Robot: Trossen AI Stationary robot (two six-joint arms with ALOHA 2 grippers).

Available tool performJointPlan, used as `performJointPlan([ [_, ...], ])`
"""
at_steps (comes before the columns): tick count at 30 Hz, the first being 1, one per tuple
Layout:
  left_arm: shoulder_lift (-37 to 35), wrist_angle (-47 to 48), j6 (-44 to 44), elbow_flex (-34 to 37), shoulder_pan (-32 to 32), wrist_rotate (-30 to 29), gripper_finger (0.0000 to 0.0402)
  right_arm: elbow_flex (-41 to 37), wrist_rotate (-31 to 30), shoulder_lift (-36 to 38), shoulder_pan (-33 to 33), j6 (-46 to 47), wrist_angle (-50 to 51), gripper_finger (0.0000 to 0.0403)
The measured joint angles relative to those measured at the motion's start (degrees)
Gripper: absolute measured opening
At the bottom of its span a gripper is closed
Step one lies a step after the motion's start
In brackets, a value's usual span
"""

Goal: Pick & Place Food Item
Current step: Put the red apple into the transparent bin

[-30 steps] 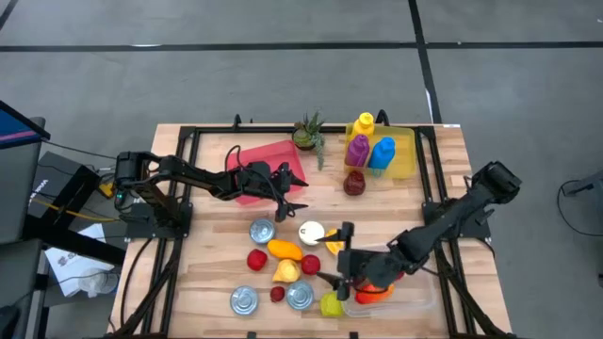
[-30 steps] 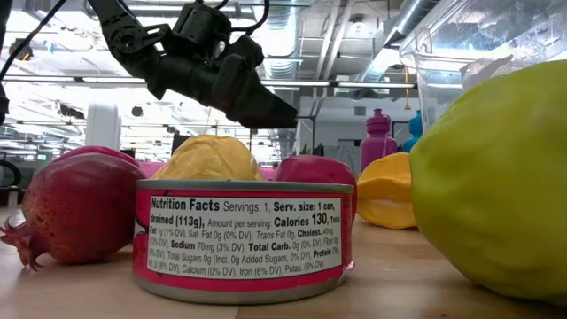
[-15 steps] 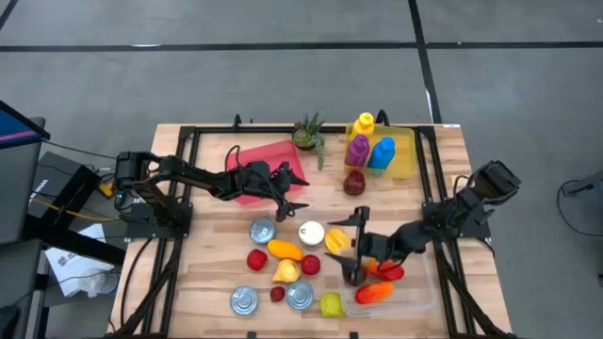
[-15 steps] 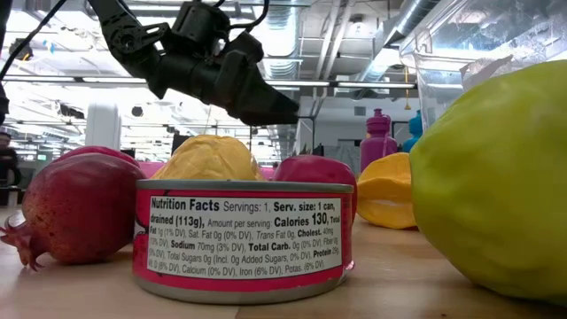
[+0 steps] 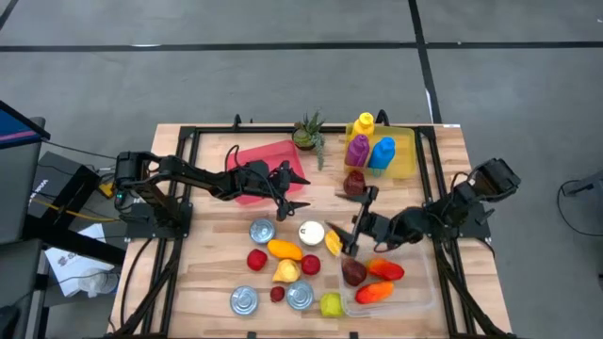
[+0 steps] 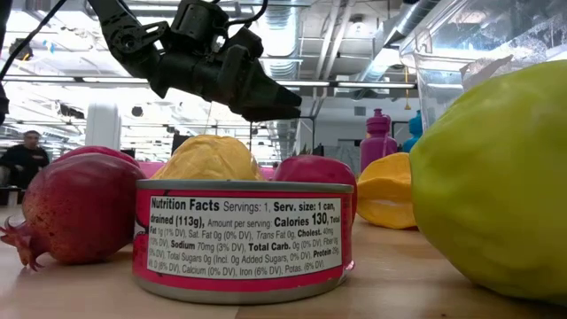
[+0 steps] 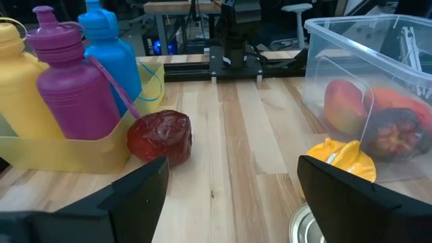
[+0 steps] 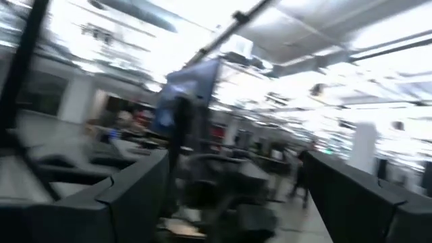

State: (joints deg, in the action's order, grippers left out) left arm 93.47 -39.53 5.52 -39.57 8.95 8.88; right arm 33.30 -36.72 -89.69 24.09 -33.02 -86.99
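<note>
Loose food lies on the wooden table: a yellow pepper (image 5: 332, 241), an orange fruit (image 5: 285, 250), red fruits (image 5: 256, 259) and a green one (image 5: 330, 304). A clear bin (image 5: 415, 287) at the near right holds a red pepper (image 5: 386, 270), an orange-red piece (image 5: 374, 293) and a dark red fruit (image 5: 353, 272). My right gripper (image 5: 350, 221) hangs open and empty beyond the bin's far left corner, above the yellow pepper. My left gripper (image 5: 288, 195) hovers open beside the red tray (image 5: 267, 169); its wrist view looks at a dark red fruit (image 7: 160, 137) on the table.
Several tins (image 5: 262, 230) (image 6: 244, 235) stand among the food. A yellow bin (image 5: 400, 155) with three bottles (image 7: 77, 88) and a small plant (image 5: 306, 132) sit at the far edge. A person (image 6: 31, 155) shows in the room behind. Bare wood lies between the two bins.
My right gripper has drawn back from above the clear bin toward the table's far edge and tipped upward, staying open. The dark red fruit now shows lying in the bin where the gripper had been.
</note>
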Motion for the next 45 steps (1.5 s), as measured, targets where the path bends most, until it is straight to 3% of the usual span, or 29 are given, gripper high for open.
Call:
performJointPlan([
  [4, 0.0, 0.0, 0.0, 0.0, 0.0, 0.0, 0.032, 0.0, -2.8, 2.9, -4.1, 0.8, 7.9, 0.0331],
  [8, 0.0, 0.1, 0.0, 0.0, 0.0, 0.0, 0.032, 0.0, -1.2, 8.4, -8.8, 8.2, 22.8, 0.0331],
  [16, 0.0, 0.8, 0.0, 0.0, 0.0, 0.0, 0.032, 0.4, 9.9, 22.9, -20.8, 29.3, 61.7, 0.0331],
  [21, 0.0, 0.9, 0.0, 0.0, 0.0, 0.0, 0.032, 5.1, 20.1, 26.4, -29.5, 37.6, 85.2, 0.0331],
  [28, 0.0, 1.1, 0.1, 0.0, 0.2, 0.0, 0.032, 16.8, 31.1, 20.8, -37.8, 40.1, 111.1, 0.0331],
  [34, 0.0, 1.5, 0.1, 0.0, 0.2, 0.0, 0.032, 29.1, 34.2, 11.6, -40.4, 39.5, 130.4, 0.0331],
  [39, 0.0, 2.1, 0.2, 0.0, 0.2, 0.6, 0.032, 37.4, 36.5, 4.2, -40.3, 38.8, 140.3, 0.0331],
  [45, 0.0, 2.3, 0.2, 0.0, 0.2, 0.6, 0.032, 41.9, 38.2, -2.4, -40.3, 36.4, 146.9, 0.0331],
])
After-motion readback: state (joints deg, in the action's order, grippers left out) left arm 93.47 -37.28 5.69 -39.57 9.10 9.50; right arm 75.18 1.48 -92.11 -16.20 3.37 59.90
